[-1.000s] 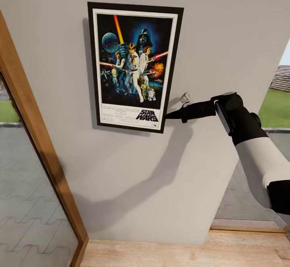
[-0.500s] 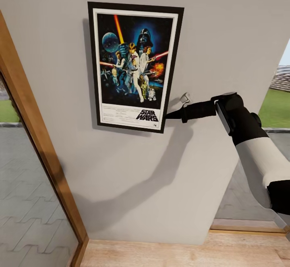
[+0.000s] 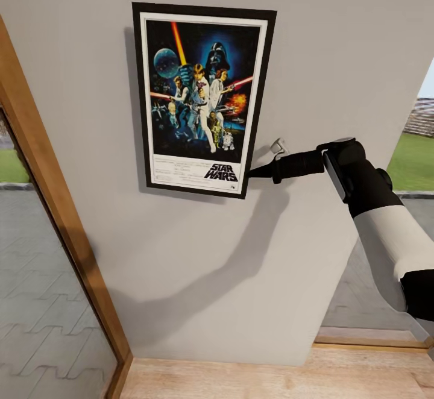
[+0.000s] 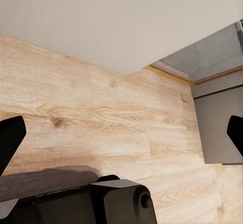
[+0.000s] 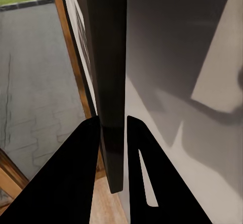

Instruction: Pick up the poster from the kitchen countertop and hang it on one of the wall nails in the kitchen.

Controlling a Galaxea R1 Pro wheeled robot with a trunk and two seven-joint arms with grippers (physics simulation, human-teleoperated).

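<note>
Poster point(image 3: 202, 99) barely shifted on wall over 1 s (still held) | right gripper point(image 5: 114, 133) clamped on its frame edge | left gripper point(image 4: 121, 133) jaws apart, empty

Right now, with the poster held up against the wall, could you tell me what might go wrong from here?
1. The right claw pinches the poster only at its lower right frame edge; no nail is visible, so if it is not hooked, opening could drop it to the wood floor.
2. The poster sits slightly tilted on the wall; it may hang crooked.
3. Pulling the claw back could drag the thin frame sideways.
</note>
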